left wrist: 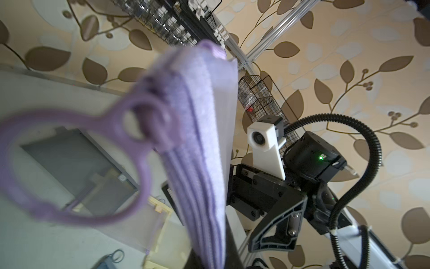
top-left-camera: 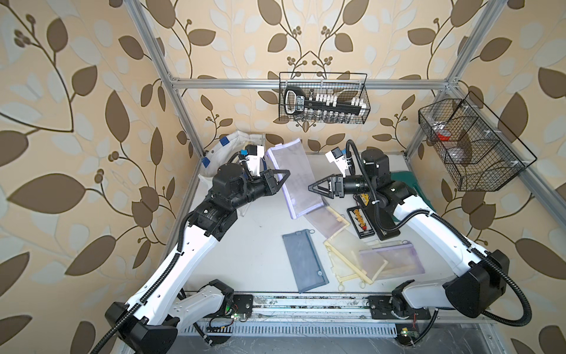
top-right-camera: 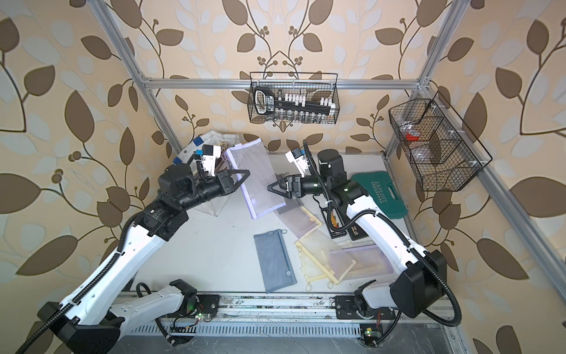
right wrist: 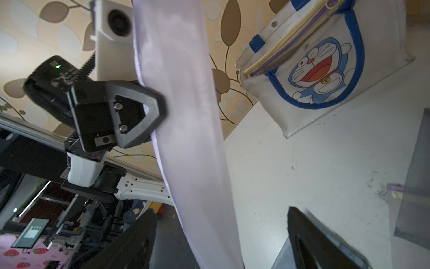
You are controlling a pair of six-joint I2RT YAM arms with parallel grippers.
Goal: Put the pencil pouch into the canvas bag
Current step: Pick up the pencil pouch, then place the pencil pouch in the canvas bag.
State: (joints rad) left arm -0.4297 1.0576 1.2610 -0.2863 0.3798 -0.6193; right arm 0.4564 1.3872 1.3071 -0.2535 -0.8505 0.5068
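Halfway-ish: in both top views the left end effector (top-left-camera: 283, 179) is clamped on the purple mesh pencil pouch (top-left-camera: 295, 171) just beside the canvas bag (top-left-camera: 235, 139), right end effector (top-left-camera: 315, 187) spread apart; left wrist shows it gripped close-up, right wrist shows it not yet inside the bag.

Noted white surface (top-left-camera: 245, 254), scuffed in places. Found canvas bag (top-left-camera: 214, 156) resting at far left corner. Recorded grey pouch (top-left-camera: 304, 262) lying flat at centre, toward near edge. Logged yellow-trimmed pouches (top-left-camera: 343, 254) and purple pouch (top-left-camera: 395, 260) overlapping in a heap just right of it. Observed black bit case (top-left-camera: 363, 222) beyond the heap; teal case (top-right-camera: 379, 190) at far right.
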